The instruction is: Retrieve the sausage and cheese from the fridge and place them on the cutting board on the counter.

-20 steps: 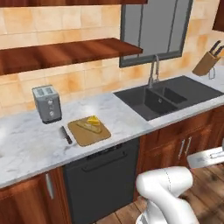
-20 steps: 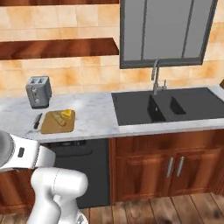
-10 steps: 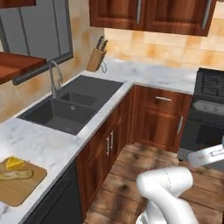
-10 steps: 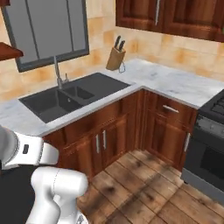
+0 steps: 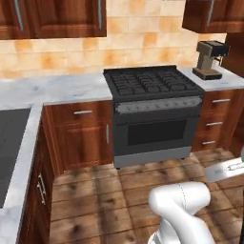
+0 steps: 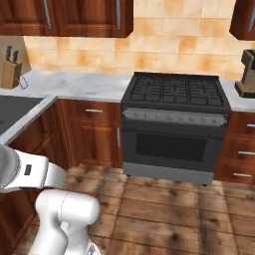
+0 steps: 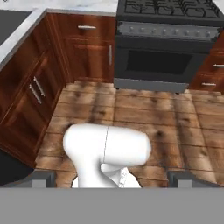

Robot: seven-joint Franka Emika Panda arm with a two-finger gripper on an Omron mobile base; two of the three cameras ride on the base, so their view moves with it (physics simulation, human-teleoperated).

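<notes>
Whole view swung from sink to stove [image 5: 152,83]; counter [image 5: 62,88] running left-right behind.

Marbled stone counter [image 5: 57,88], smooth. Reddish glossy wood cabinets [image 5: 81,138]. Dark matt metal stove [image 5: 152,114]. Rough plank floor [image 5: 109,200]. Tile backsplash [image 5: 143,45].

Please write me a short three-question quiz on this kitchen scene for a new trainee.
1. True or false: the stove stands between two stretches of the counter.
2. Which item sits on the counter to the right of the stove? A) toaster B) coffee machine C) kettle
3. What stands on the counter at the far left of the right base view?

Key
1. True.
2. B, the coffee machine.
3. The knife block.
</notes>
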